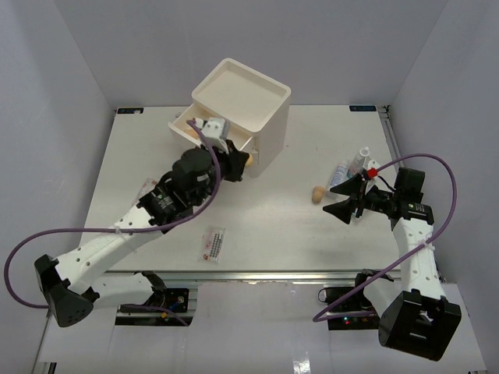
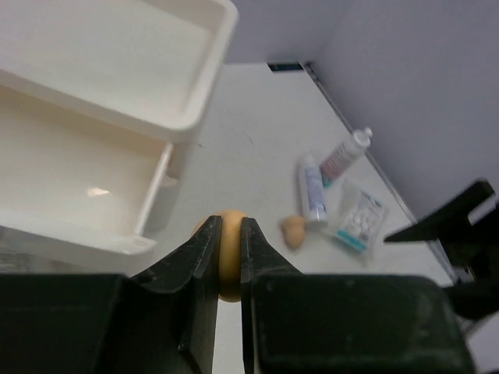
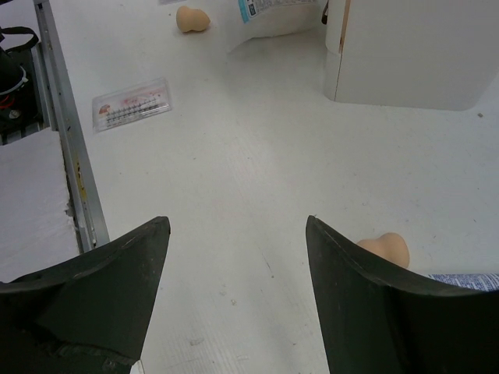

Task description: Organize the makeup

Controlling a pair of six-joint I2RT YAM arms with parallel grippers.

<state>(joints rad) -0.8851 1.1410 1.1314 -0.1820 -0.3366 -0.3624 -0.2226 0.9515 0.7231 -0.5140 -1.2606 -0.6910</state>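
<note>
Sponge [image 2: 228, 273] drop-off is the step in hand, I'd say. The left gripper [image 2: 229, 234] is clenched on it, just beside the cream box's open drawer [image 2: 152, 206]. Next move probably calls for shifting over the drawer before letting go. The right gripper [image 3: 236, 226] is spread wide and holds nothing, near another loose sponge [image 3: 386, 249] on the table [image 3: 234, 156].

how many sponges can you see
4 sponges: one in the left gripper, one in the open drawer, one on the table near the right gripper, one past the pink-red sachet. Others may be hidden in the drawers.
</note>
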